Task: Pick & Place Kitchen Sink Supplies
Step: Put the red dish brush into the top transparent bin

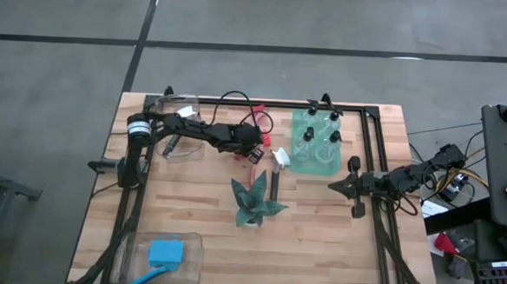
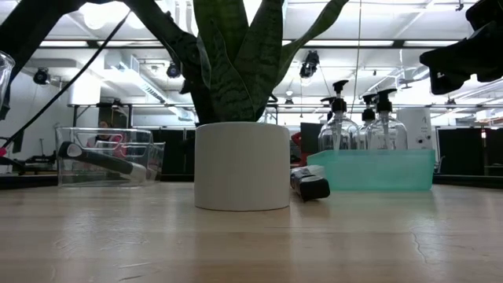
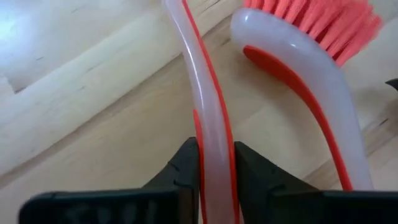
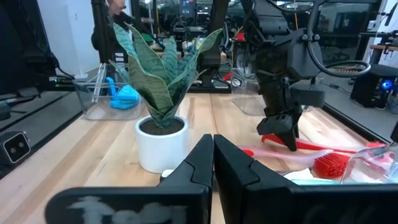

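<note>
My left gripper (image 1: pixel 255 152) is out over the table's middle, shut on a dish brush's translucent white-and-red handle (image 3: pixel 214 134). A second brush with red bristles (image 3: pixel 323 25) lies right beside it on the wood. A black-handled brush with a white head (image 1: pixel 278 172) lies between the plant and the teal tray. Black-capped clear bottles (image 1: pixel 317 132) stand in that tray (image 1: pixel 297 166). A blue tool with a long handle lies in a clear bin (image 1: pixel 194 243) at the near left. My right gripper (image 4: pixel 213 149) is shut and waits at the table's right side (image 1: pixel 338 186). My left gripper pinches the brush handle (image 3: pixel 214 168) between its two fingers (image 3: pixel 186 165), one on each side. It comes from above, pointing down, with the fingers across the handle. The handle (image 4: pixel 323 146) sits low over the table; whether it rests on the wood I cannot tell.
A green spiky-leafed plant in a white pot (image 1: pixel 255 201) stands at the table's middle, near side of the left gripper. Another clear bin (image 1: pixel 182 143) with a brush in it (image 2: pixel 98 157) sits at the far left. Black frame rails (image 1: pixel 377 148) edge the work area.
</note>
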Tool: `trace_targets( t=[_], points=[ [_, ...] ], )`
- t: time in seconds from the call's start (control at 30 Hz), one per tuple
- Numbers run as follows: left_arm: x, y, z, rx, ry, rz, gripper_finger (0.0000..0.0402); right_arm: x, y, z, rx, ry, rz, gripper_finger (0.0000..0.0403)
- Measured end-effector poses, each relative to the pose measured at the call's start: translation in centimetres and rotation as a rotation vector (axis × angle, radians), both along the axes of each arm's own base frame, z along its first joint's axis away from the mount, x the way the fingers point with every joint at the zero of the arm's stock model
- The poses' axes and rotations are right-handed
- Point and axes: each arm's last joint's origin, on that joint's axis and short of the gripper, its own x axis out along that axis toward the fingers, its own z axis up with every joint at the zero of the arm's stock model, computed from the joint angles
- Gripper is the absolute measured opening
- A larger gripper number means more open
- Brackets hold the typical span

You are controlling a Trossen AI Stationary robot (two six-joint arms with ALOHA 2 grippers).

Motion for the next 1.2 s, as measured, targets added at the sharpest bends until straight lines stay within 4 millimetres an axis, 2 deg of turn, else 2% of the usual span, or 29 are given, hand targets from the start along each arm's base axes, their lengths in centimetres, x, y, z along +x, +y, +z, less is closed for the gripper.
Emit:
trace_targets(
  t=[0.2,0.37,0.57,0.9,1.03,1.2],
  points=[
    [-0.7,-0.1,1.4,0.008,0.031,0.006,0.0063,0.0,0.0,0.0,0.0,0.0,0.0,0.0009],
    [-1.6,-0.3,4.4,0.049,0.013,0.007,0.0072,0.0,0.0,0.0,0.007,0.0,-0.001,0.0009],
    [-3.8,-0.9,8.0,0.061,0.003,0.013,0.0064,0.0,0.0,0.0,0.008,0.0,-0.001,0.0009],
    [-9.5,-2.7,13.7,0.048,0.042,0.055,0.0068,0.0,0.0,0.0,0.0,0.0,-0.001,0.0009],
    [-12.5,-3.7,15.0,0.006,0.123,0.11,0.0068,0.0,0.0,0.0,0.005,0.0,-0.001,0.0009],
    [-15.9,-5.0,16.1,0.036,0.242,0.189,0.0069,0.0,0.0,0.0,0.009,0.0,-0.001,0.0009]
  ],
)
